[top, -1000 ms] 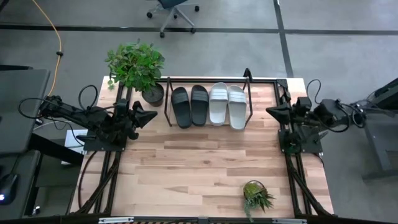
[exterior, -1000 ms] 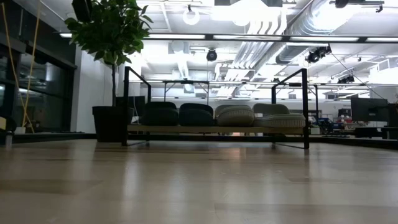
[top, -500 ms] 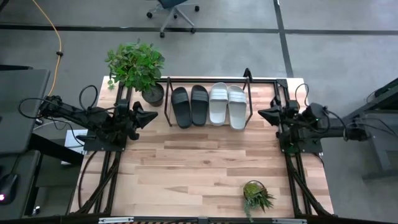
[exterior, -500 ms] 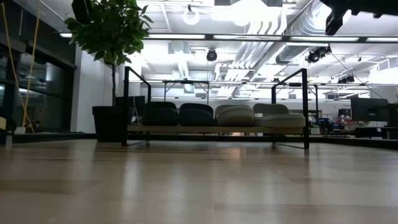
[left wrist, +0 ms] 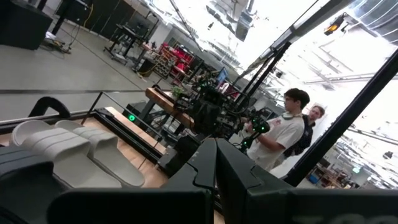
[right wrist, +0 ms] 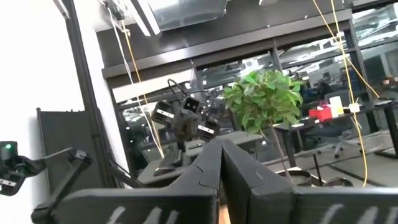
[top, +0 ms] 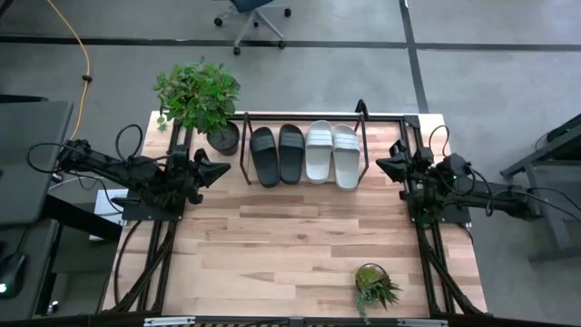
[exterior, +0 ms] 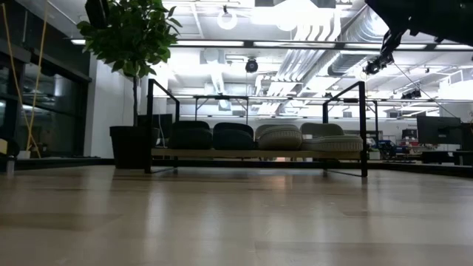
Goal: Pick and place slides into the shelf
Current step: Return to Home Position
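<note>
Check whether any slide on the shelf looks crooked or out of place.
Nothing stands out. The two black slides and two grey slides lie side by side in the shelf, none tipped. The left gripper and right gripper wait at the sides.

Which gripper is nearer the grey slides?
Right. The right gripper is just beside the grey slides; the left gripper is beyond the black slides, on the other side.

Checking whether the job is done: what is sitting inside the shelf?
Four slides side by side on the shelf: two black slides, then two light grey slides. They cover most of its board, so anything beneath is hidden.
</note>
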